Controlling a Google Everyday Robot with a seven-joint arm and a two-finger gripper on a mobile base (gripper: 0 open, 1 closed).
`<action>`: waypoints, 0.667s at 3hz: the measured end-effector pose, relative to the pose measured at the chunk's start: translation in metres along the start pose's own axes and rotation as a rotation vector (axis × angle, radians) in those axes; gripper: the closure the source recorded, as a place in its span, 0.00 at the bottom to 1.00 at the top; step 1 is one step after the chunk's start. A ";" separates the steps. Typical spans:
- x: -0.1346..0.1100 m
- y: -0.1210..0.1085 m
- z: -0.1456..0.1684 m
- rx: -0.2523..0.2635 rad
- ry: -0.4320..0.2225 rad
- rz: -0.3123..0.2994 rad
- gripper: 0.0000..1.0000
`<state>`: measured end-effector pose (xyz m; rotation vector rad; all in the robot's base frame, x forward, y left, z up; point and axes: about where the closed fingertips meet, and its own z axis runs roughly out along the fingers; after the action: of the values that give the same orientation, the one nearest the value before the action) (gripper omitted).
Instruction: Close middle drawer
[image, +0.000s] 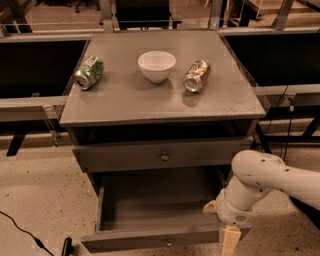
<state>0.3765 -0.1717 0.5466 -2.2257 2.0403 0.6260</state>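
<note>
While wide open, middle drawer (159, 212), gripper (231, 242) at its front-right corner, grip indiscernible.

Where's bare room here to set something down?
Front half of the cabinet top, before the green can, bowl and brown can, is bare. The open drawer is empty too, but the gripper crowds its right front corner.

On the counter (150, 102) the bowl (156, 65) is sitting mid-way across, toward the back, with the left can (89, 72) lying near the left edge and the right can (196, 76) lying just beside the bowl. Below the counter the upper drawer (125, 156) is sitting pushed in, and under it the middle drawer (145, 240) is standing pulled out toward the camera. The gripper (230, 241) is hanging at the right end of that drawer's front, its arm (272, 175) reaching in from the right.
</note>
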 end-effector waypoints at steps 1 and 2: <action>0.003 0.001 0.013 -0.022 -0.014 0.003 0.41; 0.003 0.001 0.013 -0.021 -0.014 0.003 0.66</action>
<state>0.3725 -0.1702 0.5337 -2.2243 2.0402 0.6647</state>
